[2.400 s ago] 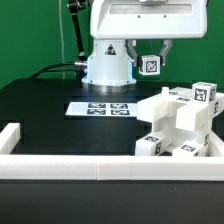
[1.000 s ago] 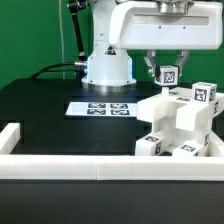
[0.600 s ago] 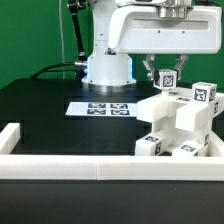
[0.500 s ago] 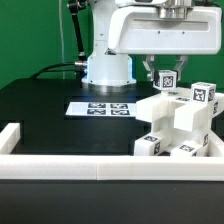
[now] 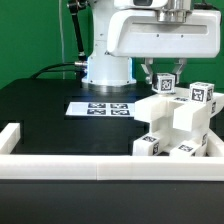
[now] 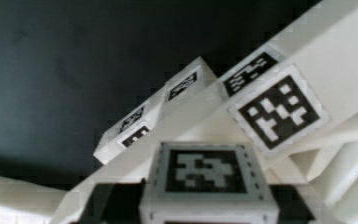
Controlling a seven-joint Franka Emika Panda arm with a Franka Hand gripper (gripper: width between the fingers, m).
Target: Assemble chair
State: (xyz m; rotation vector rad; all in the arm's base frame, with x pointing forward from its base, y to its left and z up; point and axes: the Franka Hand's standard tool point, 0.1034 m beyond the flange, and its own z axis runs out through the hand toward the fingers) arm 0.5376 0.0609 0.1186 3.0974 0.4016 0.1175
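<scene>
The partly built chair [image 5: 180, 125] is a chunky white block structure with tags, standing at the exterior view's right near the white border wall. My gripper [image 5: 166, 82] hangs just above its top, shut on a small white tagged chair piece [image 5: 166, 83]. In the wrist view that chair piece [image 6: 204, 180] fills the space between my dark fingers [image 6: 110, 200], tag facing the camera. Beyond it the chair [image 6: 247, 105] shows several tagged faces close underneath.
The marker board [image 5: 100, 108] lies flat on the black table in front of the robot base [image 5: 106, 65]. A white border wall [image 5: 70, 166] runs along the table's near edge and up the exterior view's left side.
My gripper has carried the tagged piece toward the exterior view's right and lowered it, from beside the base to just above the chair's top. The chair has shifted slightly to the exterior view's left.
</scene>
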